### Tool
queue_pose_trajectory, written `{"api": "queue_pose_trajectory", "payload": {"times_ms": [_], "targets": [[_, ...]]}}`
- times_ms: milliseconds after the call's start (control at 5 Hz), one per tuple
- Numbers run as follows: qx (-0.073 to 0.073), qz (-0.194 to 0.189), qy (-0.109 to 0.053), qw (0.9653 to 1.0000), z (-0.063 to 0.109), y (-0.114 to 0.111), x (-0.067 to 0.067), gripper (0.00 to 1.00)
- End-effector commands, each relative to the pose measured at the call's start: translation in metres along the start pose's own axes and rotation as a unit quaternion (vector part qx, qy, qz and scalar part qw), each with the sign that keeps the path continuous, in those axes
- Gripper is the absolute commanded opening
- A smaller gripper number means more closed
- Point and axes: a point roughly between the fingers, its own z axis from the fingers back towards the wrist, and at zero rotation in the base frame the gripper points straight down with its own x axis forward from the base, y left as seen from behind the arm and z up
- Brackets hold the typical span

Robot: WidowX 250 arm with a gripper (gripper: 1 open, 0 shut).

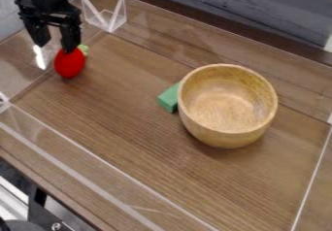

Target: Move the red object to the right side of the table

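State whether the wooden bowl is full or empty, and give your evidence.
Empty. The wooden bowl sits upright and its bare inner bottom shows, with nothing inside; the green block lies outside, against its left side.

Setting: a robot test bench, probably in a lab. A wood-grain table (116, 148) is fenced by low clear acrylic walls (111, 16). A grey panelled wall (247, 12) stands behind; the view is too coarse to tell more.
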Motion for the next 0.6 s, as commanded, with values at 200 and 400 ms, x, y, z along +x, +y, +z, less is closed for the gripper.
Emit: {"api": "queue_pose_trajectory", "payload": {"times_ms": [200, 400], "targets": [[0.024, 0.019, -0.033, 0.9990, 0.007, 0.001, 0.022, 1.00], [0.029, 0.047, -0.035, 0.9979, 0.000, 0.000, 0.027, 1.00]]}}
